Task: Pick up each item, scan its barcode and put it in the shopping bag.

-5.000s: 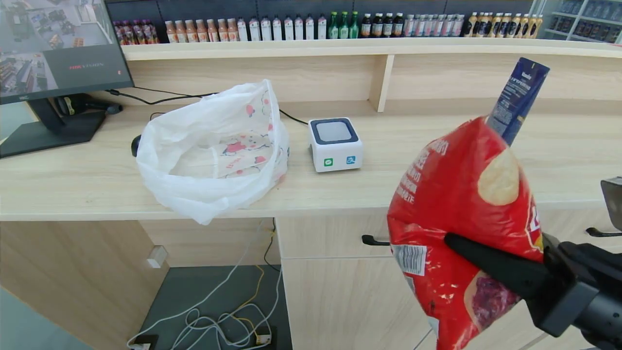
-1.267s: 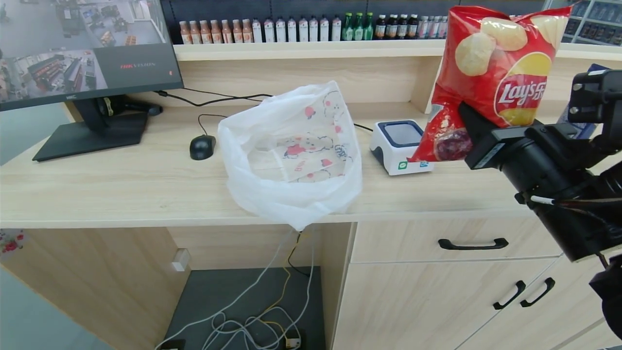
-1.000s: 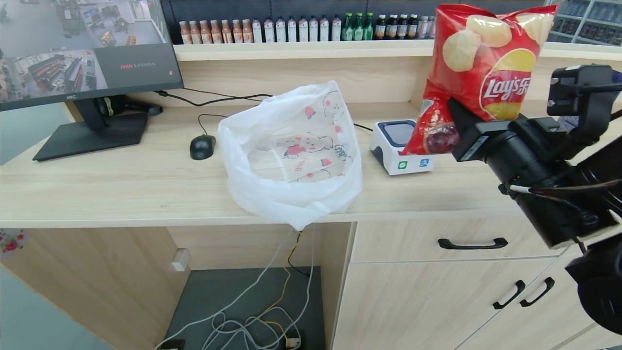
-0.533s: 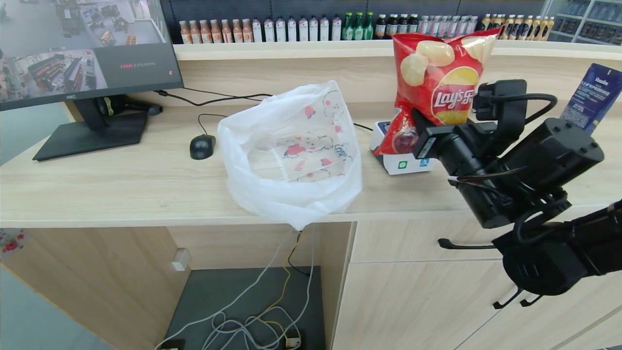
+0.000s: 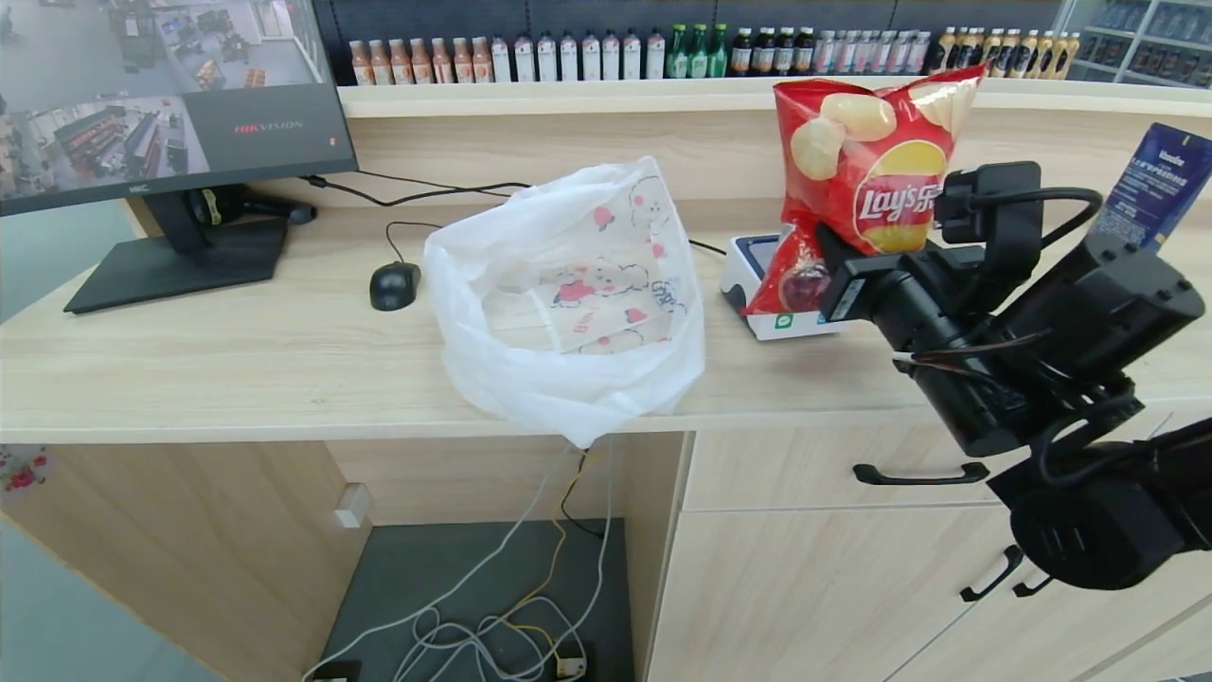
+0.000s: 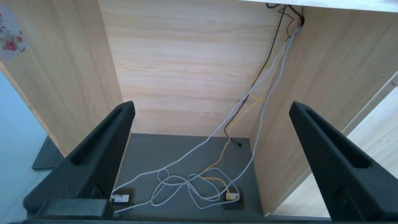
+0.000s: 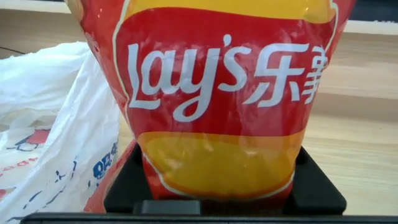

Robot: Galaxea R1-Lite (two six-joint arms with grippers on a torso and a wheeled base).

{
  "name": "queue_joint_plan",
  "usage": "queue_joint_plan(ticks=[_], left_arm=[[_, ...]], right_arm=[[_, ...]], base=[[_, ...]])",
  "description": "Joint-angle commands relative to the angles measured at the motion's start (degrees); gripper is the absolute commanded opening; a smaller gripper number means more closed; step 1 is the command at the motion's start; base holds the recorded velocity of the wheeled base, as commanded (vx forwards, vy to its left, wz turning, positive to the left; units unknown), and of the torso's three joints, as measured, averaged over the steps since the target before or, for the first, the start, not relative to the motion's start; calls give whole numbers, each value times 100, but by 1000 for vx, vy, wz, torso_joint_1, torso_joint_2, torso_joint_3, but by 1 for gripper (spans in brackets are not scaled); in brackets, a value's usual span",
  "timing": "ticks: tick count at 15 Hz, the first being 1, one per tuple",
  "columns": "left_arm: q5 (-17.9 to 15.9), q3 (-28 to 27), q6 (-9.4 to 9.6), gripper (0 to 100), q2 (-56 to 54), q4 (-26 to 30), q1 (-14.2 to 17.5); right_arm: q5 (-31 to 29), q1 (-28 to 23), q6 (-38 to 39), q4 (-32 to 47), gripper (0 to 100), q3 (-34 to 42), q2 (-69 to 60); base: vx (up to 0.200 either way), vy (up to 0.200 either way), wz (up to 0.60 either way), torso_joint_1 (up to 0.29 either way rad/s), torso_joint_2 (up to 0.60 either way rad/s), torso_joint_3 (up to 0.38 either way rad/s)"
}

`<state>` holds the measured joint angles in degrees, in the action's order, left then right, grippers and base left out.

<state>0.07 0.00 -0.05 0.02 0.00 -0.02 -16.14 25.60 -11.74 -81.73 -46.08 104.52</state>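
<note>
Bottles on shelves (image 5: 663,52) are lining the wall behind the pale wooden tabletop (image 5: 237,360). My right tool (image 5: 826,270) is clamping the lower end of the chip bag (image 5: 866,175), holding it upright with its long axis vertical, just over the scanner (image 5: 767,327). The shopping bag (image 5: 568,294) is sitting open-mouthed just to the scanner's left. My left tool (image 6: 211,162) is hanging spread and empty below the tabletop, so the right arm is nearer. The head view is giving me the scanner, while the right wrist view is giving me the chip bag's printed front with the shopping bag close beside it.
</note>
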Motion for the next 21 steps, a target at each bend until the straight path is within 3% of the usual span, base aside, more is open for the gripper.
queue_joint_plan(ticks=[1,4,8,9,14,21], left_arm=[[1,0,-4,100,-2,0,2],[1,0,-4,100,-2,0,2],[1,0,-4,100,-2,0,2],[1,0,-4,100,-2,0,-6],[1,0,-4,100,-2,0,2],[1,0,-4,100,-2,0,2]], right_arm=[[-12,-125,-294,298,0,108,-591],[58,-82,-1129,1642,0,-472,-1039],[445,-196,-1955,2389,0,-973,-986],[779,-222,-2263,2521,0,-1052,-907],[1843,-697,-2922,2258,0,-1404,-398],[2150,-881,-3291,2222,0,-1017,-283]], base=[[0,0,0,0,0,0],[0,0,0,0,0,0],[0,0,0,0,0,0],[0,0,0,0,0,0],[0,0,0,0,0,0],[0,0,0,0,0,0]])
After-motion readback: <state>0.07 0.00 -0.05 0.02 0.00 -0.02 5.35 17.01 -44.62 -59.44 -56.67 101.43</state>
